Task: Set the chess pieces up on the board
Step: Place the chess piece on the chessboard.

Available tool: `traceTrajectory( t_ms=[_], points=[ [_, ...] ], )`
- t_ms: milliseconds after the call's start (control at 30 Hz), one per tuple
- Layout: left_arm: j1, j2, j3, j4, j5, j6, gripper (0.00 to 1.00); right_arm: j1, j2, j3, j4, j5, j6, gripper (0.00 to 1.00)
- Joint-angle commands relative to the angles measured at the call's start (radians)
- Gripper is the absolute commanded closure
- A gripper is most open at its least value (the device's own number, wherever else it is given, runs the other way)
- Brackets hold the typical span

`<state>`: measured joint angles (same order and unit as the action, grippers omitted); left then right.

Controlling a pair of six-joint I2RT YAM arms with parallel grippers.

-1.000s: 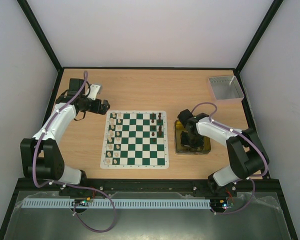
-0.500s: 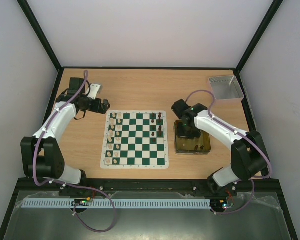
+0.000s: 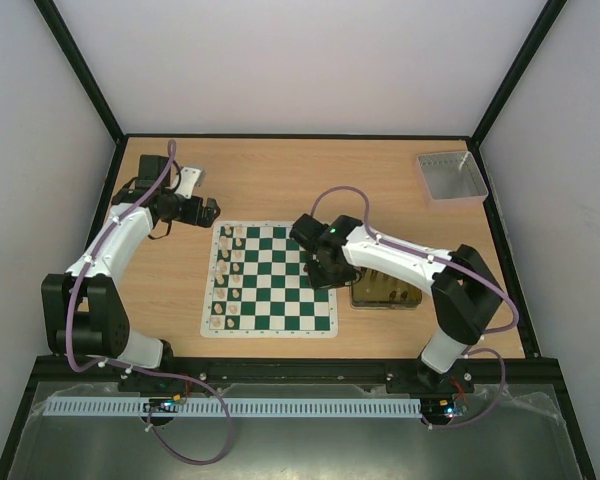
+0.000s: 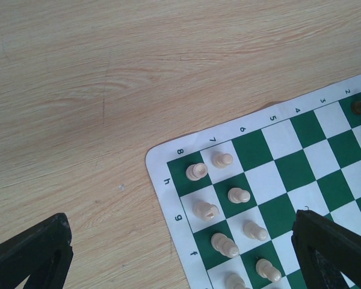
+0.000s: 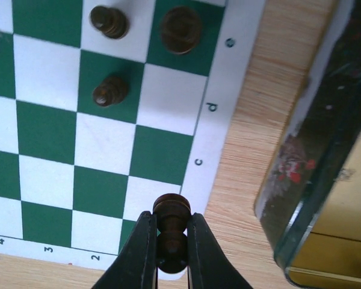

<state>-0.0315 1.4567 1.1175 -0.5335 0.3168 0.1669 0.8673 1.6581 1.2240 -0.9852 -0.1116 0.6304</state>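
Above the right edge of the board (image 3: 270, 285), the right gripper (image 5: 170, 238) is clamped on a dark brown piece (image 5: 171, 209), its two fingers pinching it from both sides so the base stays free to meet a square. It hangs over the white border near the letter c. The gold tin (image 5: 325, 156) lies just beside the board toward the table's right edge, a sensible store for dark pieces, since that side of the board is theirs. The right wrist view shows three dark pieces (image 5: 110, 90) upright on squares by that edge and many bare squares around them, so the dark side seems far from done. Along the board's left edge the cream pieces (image 4: 239, 195) stand in two files, one to a square, and look largely set. The left gripper (image 3: 208, 210) hangs with jaws spread wide and holds nothing, just off the board's far left corner, probably parked there so the arms do not cross. A grey tray (image 3: 450, 177) sits at the table's far right corner
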Motion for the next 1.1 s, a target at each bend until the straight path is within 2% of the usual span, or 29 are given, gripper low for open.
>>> traceTrajectory(
  t_ms=[0, 500, 1067],
  points=[
    [0.005, 0.002, 0.024, -0.009, 0.001, -0.004, 0.01, 0.047, 0.033, -0.003, 0.033, -0.021, -0.039, 0.96],
    [0.005, -0.016, 0.009, -0.005, -0.01, -0.004, 0.01, 0.098, 0.146, -0.013, 0.149, -0.049, -0.047, 0.97],
    [0.005, -0.022, -0.003, 0.0, -0.01, 0.0, 0.01, 0.097, 0.206, 0.015, 0.157, -0.037, -0.037, 0.96]
  ],
)
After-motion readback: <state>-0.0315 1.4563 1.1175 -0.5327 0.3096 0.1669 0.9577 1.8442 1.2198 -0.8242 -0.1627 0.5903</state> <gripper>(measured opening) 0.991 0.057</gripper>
